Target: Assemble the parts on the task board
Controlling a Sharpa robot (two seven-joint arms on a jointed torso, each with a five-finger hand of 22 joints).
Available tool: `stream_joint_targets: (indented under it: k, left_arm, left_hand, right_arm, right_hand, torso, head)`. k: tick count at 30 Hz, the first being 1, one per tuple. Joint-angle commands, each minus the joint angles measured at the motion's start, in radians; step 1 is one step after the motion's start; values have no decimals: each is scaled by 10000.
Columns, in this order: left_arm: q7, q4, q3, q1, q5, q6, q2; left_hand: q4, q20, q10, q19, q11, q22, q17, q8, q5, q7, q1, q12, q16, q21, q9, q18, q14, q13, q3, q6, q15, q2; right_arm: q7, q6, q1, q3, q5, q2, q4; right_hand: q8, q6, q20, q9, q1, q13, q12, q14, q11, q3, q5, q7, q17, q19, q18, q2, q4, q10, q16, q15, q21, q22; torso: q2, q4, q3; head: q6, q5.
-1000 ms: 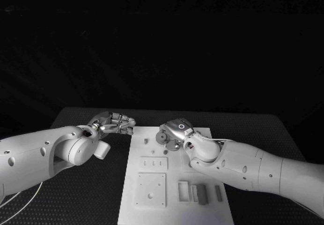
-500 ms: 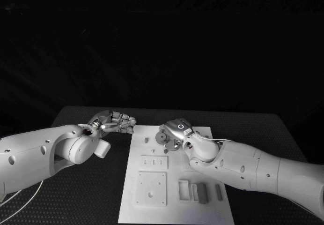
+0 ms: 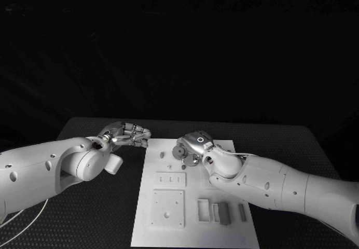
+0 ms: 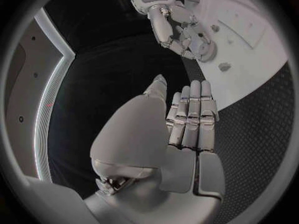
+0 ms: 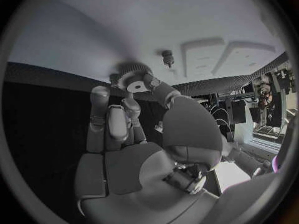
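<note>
The right hand (image 3: 191, 150) grips a toothed gear (image 5: 132, 79) between its fingertips, held above the far end of the task board (image 3: 193, 236), close to a small peg (image 5: 167, 57) standing in the board. The left hand (image 3: 125, 136) hovers beside the board's far left corner, fingers straight and together, holding nothing.

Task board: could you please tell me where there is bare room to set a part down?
The white task board is bare along its near edge, below the square plate. Its far end is crowded: the right hand holds a gear there.
</note>
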Motion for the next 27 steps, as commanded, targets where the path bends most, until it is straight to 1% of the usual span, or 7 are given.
stream_joint_targets:
  k: [1, 8, 11, 16, 19, 21, 27]
  left_arm:
    - [53, 28, 9, 21, -40, 135, 9]
    - [49, 32, 9, 26, -41, 139, 19]
    - [49, 51, 9, 28, -42, 142, 21]
    - [40, 49, 9, 30, -42, 98, 9]
    - [39, 44, 9, 30, -42, 86, 6]
    - [41, 45, 9, 31, -42, 88, 6]
    - [42, 47, 9, 31, -42, 88, -6]
  left_hand:
    - [-14, -3, 50, 16, -6, -14, 14, -51, 54, 178, -42, -65, -44, -41, -10, 34, -41, 14, 7, 14, 31, -27]
    - [-14, -3, 51, 17, -6, -14, 17, -51, 54, 178, -43, -68, -47, -42, -11, 34, -41, 15, 5, 14, 31, -28]
    - [-14, -3, 51, 17, -6, -14, 19, -52, 54, 178, -44, -70, -49, -43, -12, 34, -40, 15, 5, 14, 31, -29]
    - [-15, -4, 49, 17, -5, -14, 22, -54, 54, 179, -43, -74, -51, -45, -13, 35, -40, 15, 2, 10, 31, -34]
    - [-21, -6, 43, 18, -2, -15, 30, -68, 54, 186, -30, -85, -59, -49, -21, 37, -39, 14, -2, -12, 29, -50]
    - [-24, -6, 41, 19, -1, -15, 35, -73, 54, 190, -19, -90, -63, -51, -24, 37, -37, 14, -2, -21, 29, -57]
    - [-21, -5, 38, 20, 1, -15, 39, -78, 54, 193, -15, -95, -67, -53, -27, 36, -37, 14, -3, -28, 30, -58]
  right_arm:
    - [47, 143, 2, 5, 95, 0, -39]
    - [109, 126, 2, 5, 263, 20, -41]
    - [118, 90, 3, 5, 361, -10, -31]
    - [121, 6, 3, 6, 464, -58, -23]
    - [115, -87, 4, 6, 557, -107, 4]
    - [105, -136, 4, 7, 619, -189, 81]
    - [77, -188, 8, 10, 673, -337, 199]
  right_hand:
    - [-42, 422, -55, -3, 99, -15, -60, -54, -2, -31, 11, 482, -21, -37, 316, -23, 3, -53, -35, 20, -40, 142]
    - [-216, 162, -36, -81, 121, -49, -90, -89, 85, -43, 14, 575, -92, -55, 316, -118, 27, -84, -72, 100, -74, 143]
    - [-433, -192, -24, -195, 135, -80, -106, -100, 189, -31, 16, 683, -120, -48, 316, -232, 98, -98, -89, 198, -96, 140]
    - [-621, -533, -13, -311, 124, -118, -114, -98, 225, -5, 14, 720, -118, -23, 316, -444, 284, -110, -94, 236, -116, 140]
    - [-782, -858, -7, -398, 72, -144, -122, -102, 235, 4, 14, 729, -123, -3, 316, -655, 491, -134, -103, 246, -131, 139]
    - [-901, -1131, -4, -457, -29, -161, -117, -98, 243, 27, 16, 737, -117, 17, 316, -843, 796, -152, -108, 252, -148, 137]
    - [-898, -1209, -21, -461, -38, -166, -86, -83, 250, 46, 7, 749, -78, 36, 316, -973, 1066, -160, -98, 258, -154, 146]
  torso:
    - [2, 7, -3]
    - [-1, -6, 1]
    - [-1, -4, -3]
    - [-5, -8, 0]
    - [-7, -8, 4]
    - [-7, -3, 3]
    - [-9, -7, 0]
  head:
    - [0, -9]
    - [-11, 10]
    - [-22, -2]
    - [-15, -4]
    - [-22, 11]
    - [-30, 12]
    - [-23, 21]
